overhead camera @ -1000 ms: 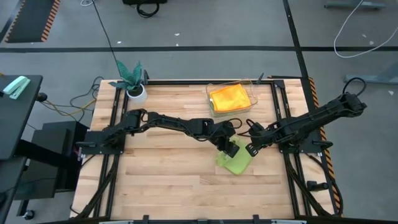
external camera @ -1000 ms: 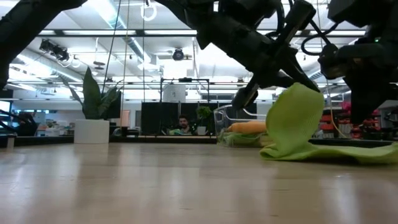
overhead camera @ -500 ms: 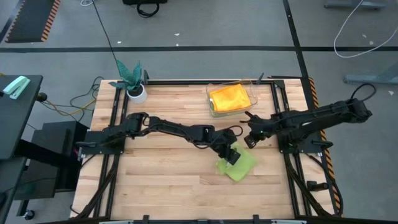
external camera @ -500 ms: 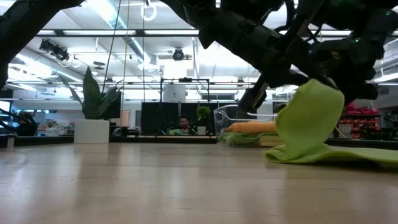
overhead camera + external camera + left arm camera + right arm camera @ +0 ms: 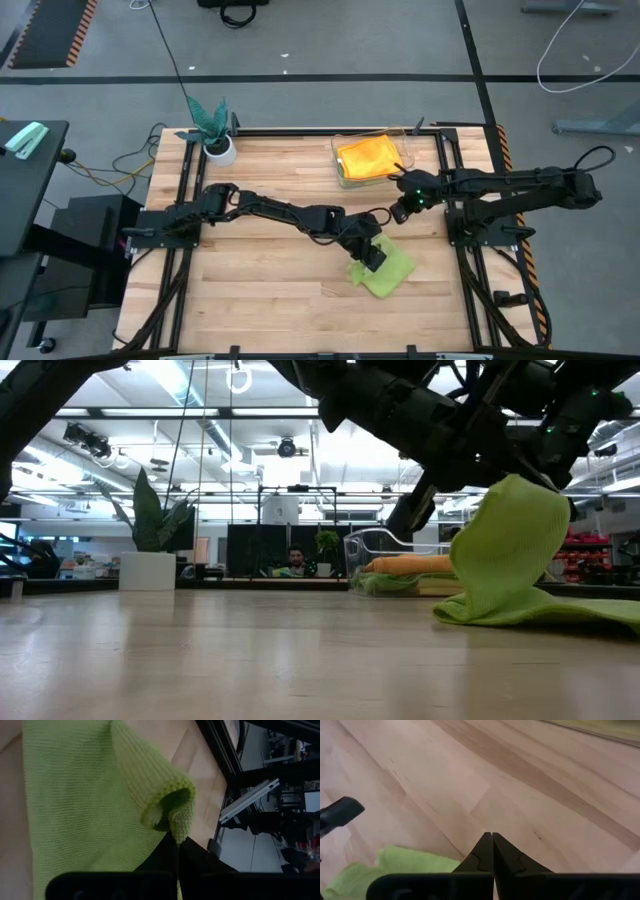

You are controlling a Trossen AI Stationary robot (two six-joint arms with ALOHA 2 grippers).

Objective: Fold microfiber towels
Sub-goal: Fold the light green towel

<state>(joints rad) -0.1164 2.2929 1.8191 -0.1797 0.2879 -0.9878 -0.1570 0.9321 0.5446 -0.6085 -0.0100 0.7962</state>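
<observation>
On the table (image 5: pixel 260 290), my left jaws (image 5: pixel 372 252) are clamped on a raised corner of the lime green towel (image 5: pixel 385 270), the pinched edge curling over into a small loop just ahead of the tips in the left wrist view (image 5: pixel 167 807); the rest of the cloth lies flat on the wood, spreading from the jaws toward four o'clock in the high view; seen level across the table, the lifted flap (image 5: pixel 510 540) stands upright over the flat part, so I judge the fold has to carry that corner over toward the far edge at four to five o'clock; the cloth's long axis looks to run from ten o'clock to four o'clock, roughly in line with my left arm's reach.

My right jaws (image 5: pixel 400 210) are pressed together on nothing, hovering over bare wood at about one o'clock from the towel, near it but apart; only a green edge (image 5: pixel 415 865) shows beside the tips in the right wrist view; the left arm is the nearer one and already has the cloth.

A clear bin (image 5: pixel 345 172) holding a yellow-orange towel (image 5: pixel 368 156) sits at twelve o'clock from the green one, well apart.
</observation>
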